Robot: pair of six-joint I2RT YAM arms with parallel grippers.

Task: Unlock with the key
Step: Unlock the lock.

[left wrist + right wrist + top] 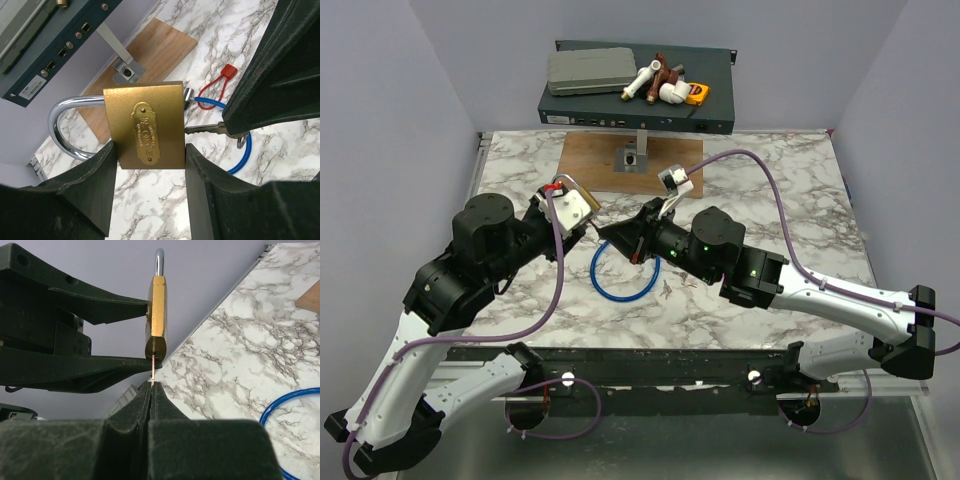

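Two pincers meet. Your right pincer, fully closed, pinches the key by its head. The blade runs straight out from the closed jaws, its tip at the bottom face of the brass padlock, in line with the lock's body. Your left pincer, half wide, clamps that padlock by its sides, shackle away from the key. The oval plate carries stamped marks you cannot read. Near the right pincer's tip you see the red strap and the blue cable.

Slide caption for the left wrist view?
Left end effector grips the brass padlock while the right end effector holds the key at its base.
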